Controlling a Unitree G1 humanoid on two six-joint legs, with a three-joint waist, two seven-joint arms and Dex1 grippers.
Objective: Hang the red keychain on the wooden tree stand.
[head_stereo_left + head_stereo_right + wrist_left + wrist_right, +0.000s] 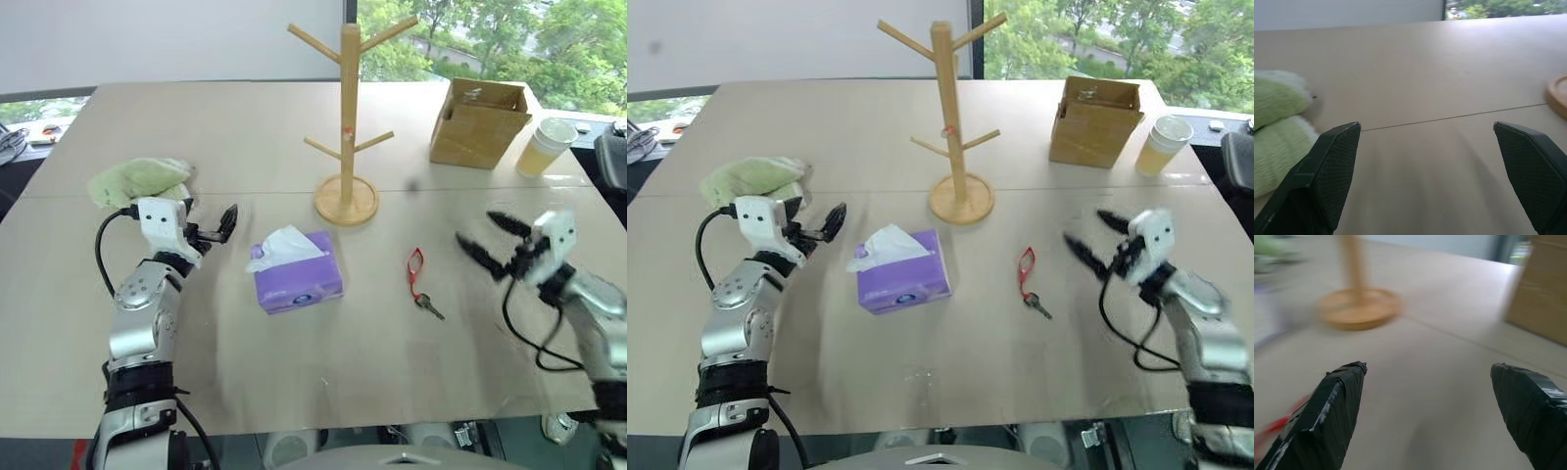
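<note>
The red keychain (415, 266) lies flat on the table, its small dark key (428, 306) pointing toward the front edge. The wooden tree stand (348, 108) stands upright behind it, to its left, on a round base (1359, 308). My right gripper (477, 230) hovers open just right of the keychain with nothing between its fingers. In the right wrist view the keychain is a red blur (1278, 426) beside one finger. My left gripper (217, 228) is open and empty at the left, pointing level between a green cloth and a tissue box.
A purple tissue box (299, 279) sits left of the keychain. The green cloth (137, 179) lies behind my left gripper. A brown cardboard box (480, 122) and a paper cup (546, 145) stand at the back right.
</note>
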